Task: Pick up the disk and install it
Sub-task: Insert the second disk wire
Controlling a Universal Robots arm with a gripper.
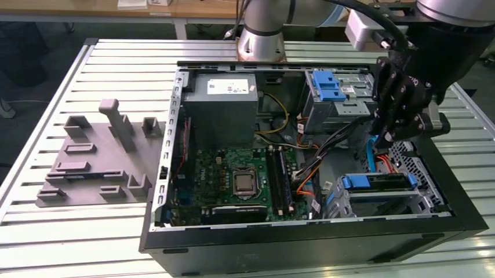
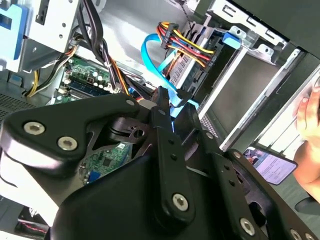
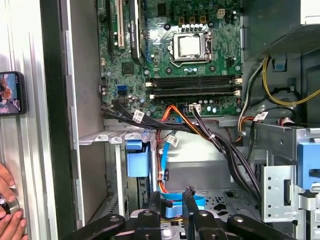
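Slatted table (image 1: pixel 46 116); hand (image 3: pixel 172 200) inside open case (image 1: pixel 309 231).

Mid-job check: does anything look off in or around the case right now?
Two things. A loose blue flat cable arcs inside the case right at the gripper, where it might snag. Also, a person's hand and a phone are just outside the case wall, close to the work area.

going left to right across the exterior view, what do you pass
Grey moulded fixture plate → motherboard in the open computer case → blue-latched drive cage. Above the cage hangs the gripper.
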